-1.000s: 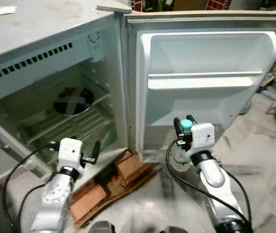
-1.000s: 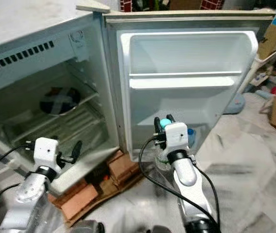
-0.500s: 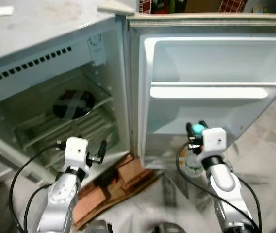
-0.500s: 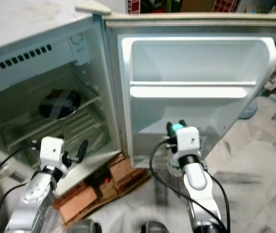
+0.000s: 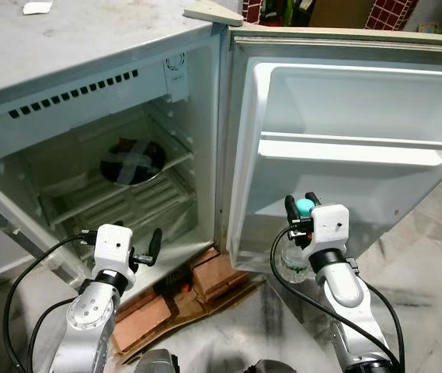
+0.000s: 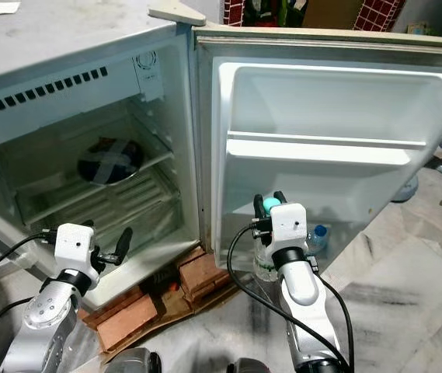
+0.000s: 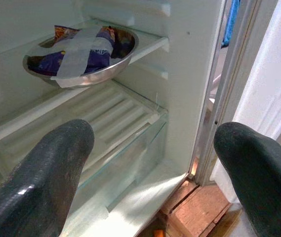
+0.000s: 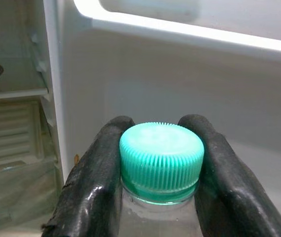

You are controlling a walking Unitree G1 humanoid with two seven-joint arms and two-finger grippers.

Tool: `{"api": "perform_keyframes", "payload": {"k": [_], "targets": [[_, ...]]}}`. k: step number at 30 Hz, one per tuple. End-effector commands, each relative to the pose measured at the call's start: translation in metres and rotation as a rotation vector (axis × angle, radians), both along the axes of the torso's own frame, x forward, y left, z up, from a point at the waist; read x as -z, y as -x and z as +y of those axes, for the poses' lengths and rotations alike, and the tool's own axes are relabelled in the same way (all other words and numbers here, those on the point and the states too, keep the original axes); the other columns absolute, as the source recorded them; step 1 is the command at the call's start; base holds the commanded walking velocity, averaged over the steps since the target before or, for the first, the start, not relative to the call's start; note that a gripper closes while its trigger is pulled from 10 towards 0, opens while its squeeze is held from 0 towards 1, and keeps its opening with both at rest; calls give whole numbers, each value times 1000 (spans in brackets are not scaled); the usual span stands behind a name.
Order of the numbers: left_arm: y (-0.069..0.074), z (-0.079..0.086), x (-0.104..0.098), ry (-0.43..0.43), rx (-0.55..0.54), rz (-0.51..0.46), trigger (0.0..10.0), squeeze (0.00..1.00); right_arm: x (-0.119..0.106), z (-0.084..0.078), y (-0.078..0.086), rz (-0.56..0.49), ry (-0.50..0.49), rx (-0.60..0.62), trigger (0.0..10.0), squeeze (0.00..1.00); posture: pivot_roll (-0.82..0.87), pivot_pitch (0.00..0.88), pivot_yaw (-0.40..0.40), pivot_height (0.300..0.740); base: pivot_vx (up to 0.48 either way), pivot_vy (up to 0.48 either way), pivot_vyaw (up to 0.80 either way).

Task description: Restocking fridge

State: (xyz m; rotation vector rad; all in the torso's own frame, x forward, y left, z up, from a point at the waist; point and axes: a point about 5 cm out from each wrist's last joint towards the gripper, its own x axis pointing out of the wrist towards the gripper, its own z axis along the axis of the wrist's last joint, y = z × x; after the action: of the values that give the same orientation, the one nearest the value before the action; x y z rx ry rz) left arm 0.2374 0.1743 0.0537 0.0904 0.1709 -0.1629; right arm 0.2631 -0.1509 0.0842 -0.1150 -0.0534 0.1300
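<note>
The right tool (image 5: pixel 299 206) pinches a water bottle (image 8: pixel 160 207) by its teal cap (image 8: pixel 160 155), the fridge door shelf (image 5: pixel 353 148) above and ahead of it — a cap-only grip could let the bottle swing against the door; the left tool (image 7: pixel 150 163) hangs spread and empty facing the fridge interior

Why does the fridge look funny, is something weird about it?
Yes. The fridge stands on bricks and flattened cardboard, not the floor. The metal bowl inside has a strip of tape across its packets instead of a lid.
</note>
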Motion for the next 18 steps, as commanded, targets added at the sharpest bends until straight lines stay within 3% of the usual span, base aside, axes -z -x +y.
{"api": "perform_keyframes", "payload": {"k": [1, 13, 18], "targets": [[1, 0, -2, 2, 7, -1, 10000, 0, -6, -3, -1, -28, 1, 15, 10000, 0, 66, 98, -15, 740, 0, -281, 0], [1, 1, -2, 1, -12, -7, 10000, 0, -6, -5, 1, -30, -11, 23, 10000, 0, 66, 93, -19, 740, 0, -47, 0], [2, 0, -2, 12, 5, -10, 10000, 0, -8, -6, -2, -39, -24, 24, 10000, 0, 69, 87, -19, 740, 0, -374, 0]]}}
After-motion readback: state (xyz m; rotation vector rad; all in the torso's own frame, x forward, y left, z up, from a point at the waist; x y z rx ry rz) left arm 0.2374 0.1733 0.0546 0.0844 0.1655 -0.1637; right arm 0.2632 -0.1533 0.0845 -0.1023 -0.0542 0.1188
